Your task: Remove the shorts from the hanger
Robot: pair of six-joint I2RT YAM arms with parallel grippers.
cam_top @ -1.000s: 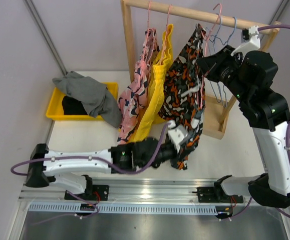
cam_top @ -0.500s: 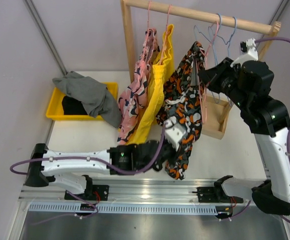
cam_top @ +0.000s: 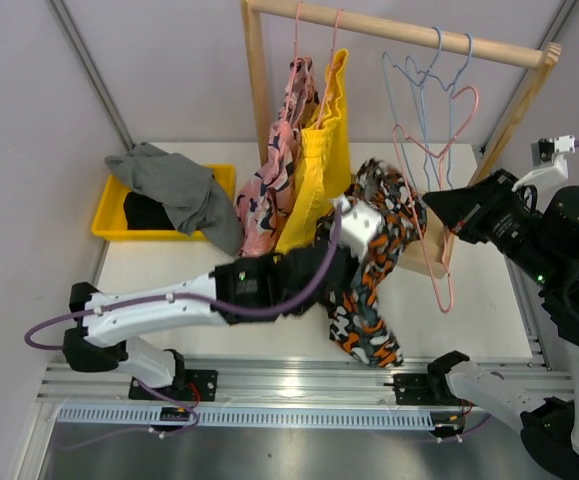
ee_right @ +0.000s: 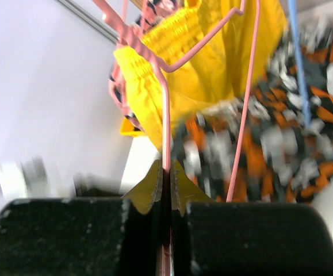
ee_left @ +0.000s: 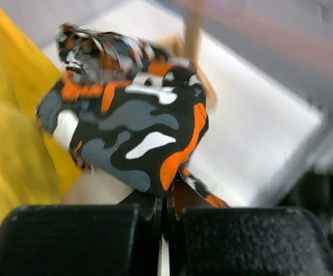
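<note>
The orange, black and white camouflage shorts [cam_top: 369, 290] hang bunched below my left gripper [cam_top: 354, 222], which is shut on their fabric. In the left wrist view the same shorts [ee_left: 131, 126] bulge just past the closed left gripper [ee_left: 165, 210]. My right gripper [cam_top: 431, 204] is shut on the wire of a pink hanger [cam_top: 443, 260] that looks bare and slants down off the rail. The right wrist view shows the hanger wire [ee_right: 166, 126] pinched in the right gripper [ee_right: 166, 175]. Pink shark-print shorts [cam_top: 274, 175] and yellow shorts [cam_top: 319, 165] hang on the rail.
The wooden rack's rail [cam_top: 389, 25] also carries empty blue hangers [cam_top: 419, 80], and its base box [cam_top: 424, 258] sits behind the camouflage shorts. A yellow bin [cam_top: 224, 178] at the left holds grey shorts [cam_top: 174, 185] and black shorts [cam_top: 141, 212].
My left gripper has pulled the camouflage shorts off the pink hanger. The right arm has swung down and right with the hanger, which now looks bare.
</note>
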